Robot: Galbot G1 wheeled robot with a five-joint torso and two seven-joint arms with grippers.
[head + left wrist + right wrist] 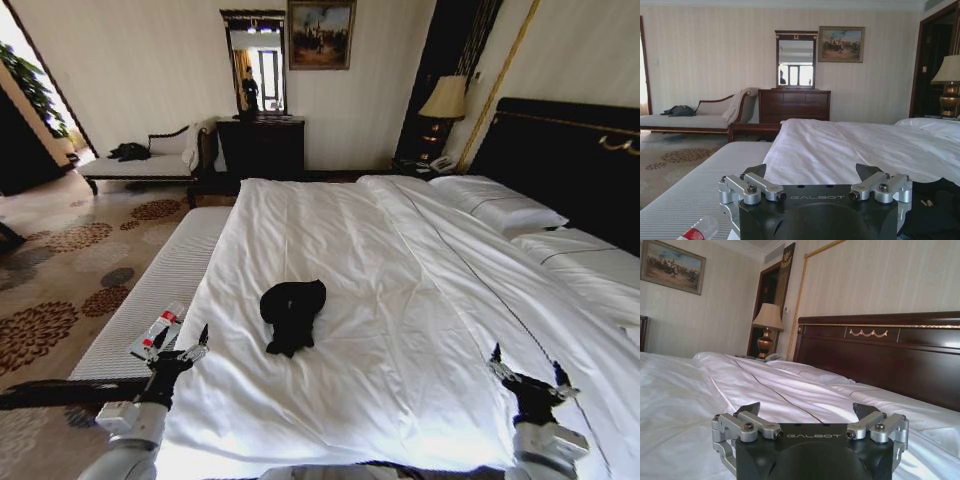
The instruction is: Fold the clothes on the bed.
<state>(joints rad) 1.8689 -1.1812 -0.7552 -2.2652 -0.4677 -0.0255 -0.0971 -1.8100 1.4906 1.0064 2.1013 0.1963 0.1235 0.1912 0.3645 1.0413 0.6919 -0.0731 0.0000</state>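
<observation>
Head view: crumpled black T-shirt (293, 314) lies mid-bed (420, 300), long axis running parallel to the headboard. Left gripper (180, 352) and right gripper (530, 382) hover nearer than the shirt, jaws spread wide, empty.

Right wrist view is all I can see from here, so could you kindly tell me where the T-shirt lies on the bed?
Observer: The black T-shirt lies crumpled in a heap near the middle of the bed, not yet folded.
Operator: Thank you. Where is the left gripper?
Observer: The left gripper is open at the bed's left edge, next to the bench alongside it.
Operator: Is anything lying on that bench?
Observer: Yes, a small red and white item lies on it, close to the left gripper.
</observation>
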